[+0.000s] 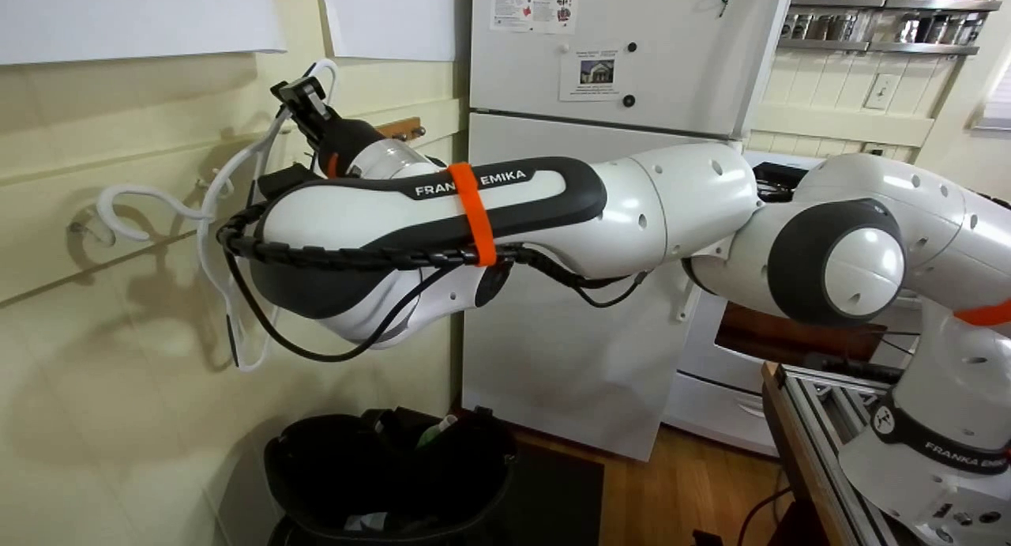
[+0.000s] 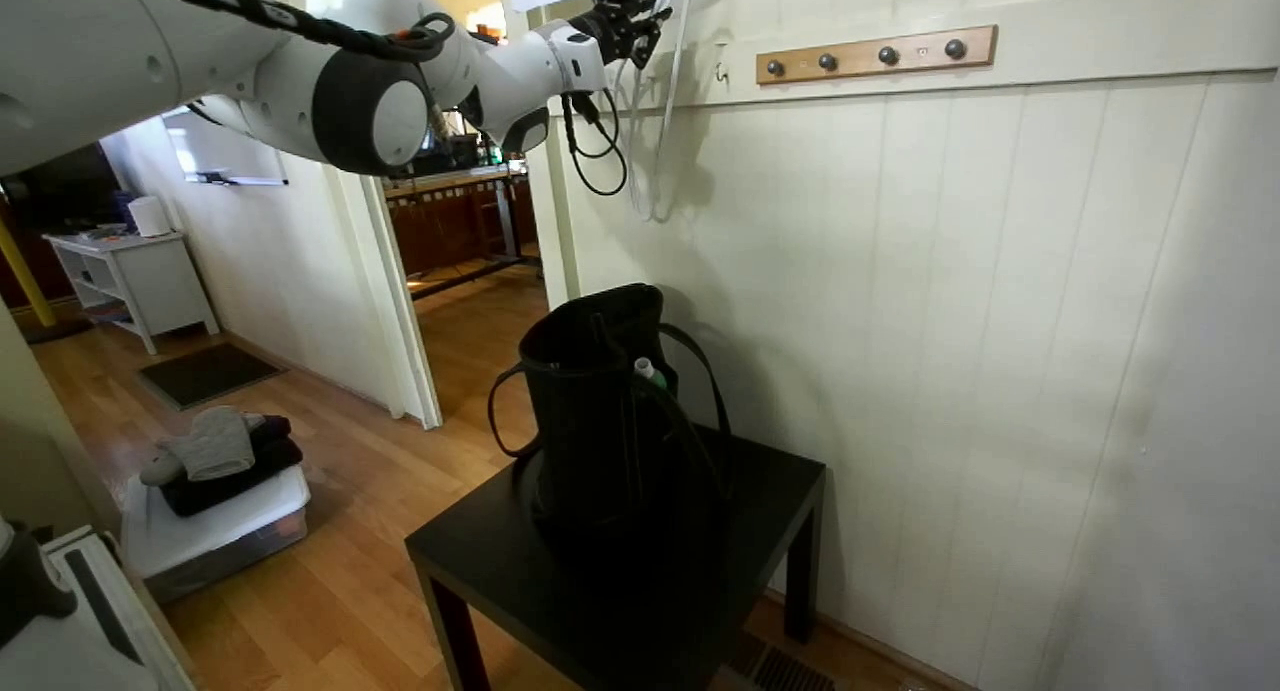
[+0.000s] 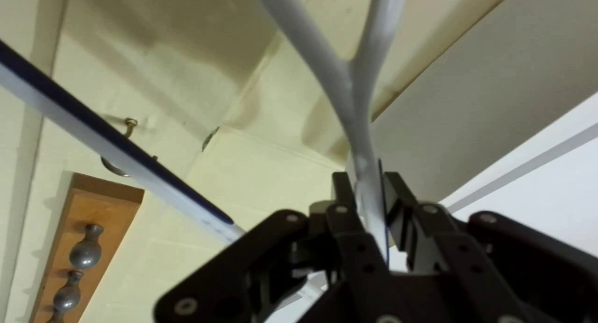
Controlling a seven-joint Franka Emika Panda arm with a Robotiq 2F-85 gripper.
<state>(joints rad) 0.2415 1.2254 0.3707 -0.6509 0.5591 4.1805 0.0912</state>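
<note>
The claw was clamped on a white hanger, which was held high beside the pale wall, well above a black bag. The grasp looked complete and the release not yet done; whether the hanger also rested on anything at the wall could not be told (part of it was hidden). It seemed to be smooth plastic tubing, forking into a Y just past the pinch, with a dark strip along one straight length. It was turned on its side, its curled end pointing sideways near the wall. Behind the strip showed a curved, brass-coloured hook, close to a brown wooden rail with rounded, dull metallic knobs. Shallow vertical grooves lined the painted wall. The bag, matt and soft-looking, gaped on a flat black surface, a white-capped bottle tucked in it.
</note>
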